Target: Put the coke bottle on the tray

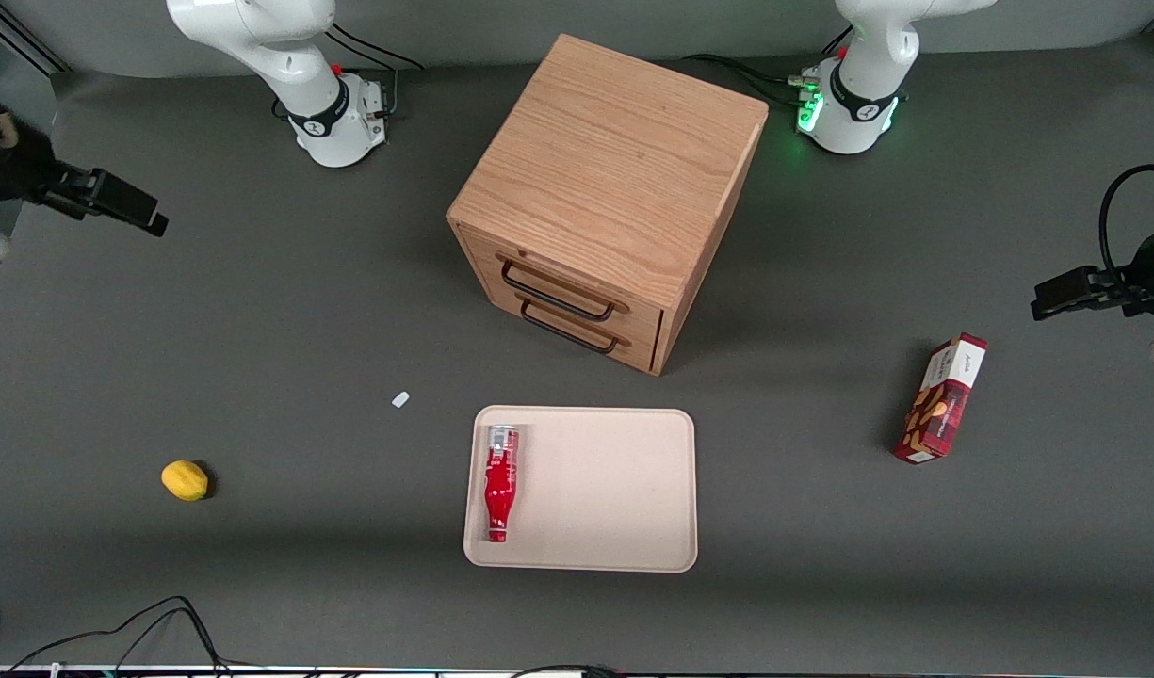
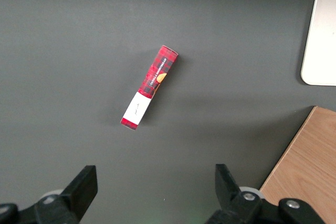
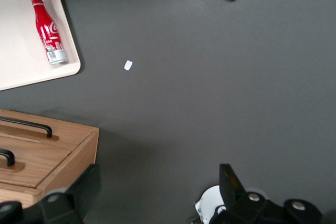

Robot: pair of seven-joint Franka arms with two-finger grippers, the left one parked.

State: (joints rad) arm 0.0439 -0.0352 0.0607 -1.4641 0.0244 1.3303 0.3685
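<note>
Coke bottle well apart from pincer

Wooden drawer cabinet, lemon, snack box

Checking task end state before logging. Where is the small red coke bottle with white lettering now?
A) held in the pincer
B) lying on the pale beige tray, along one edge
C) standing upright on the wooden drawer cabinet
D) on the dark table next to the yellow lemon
B: the small red coke bottle lies on its side inside the pale beige rectangular tray, along its edge toward the working arm's end; the open pincer is far off, holding nothing.
</note>
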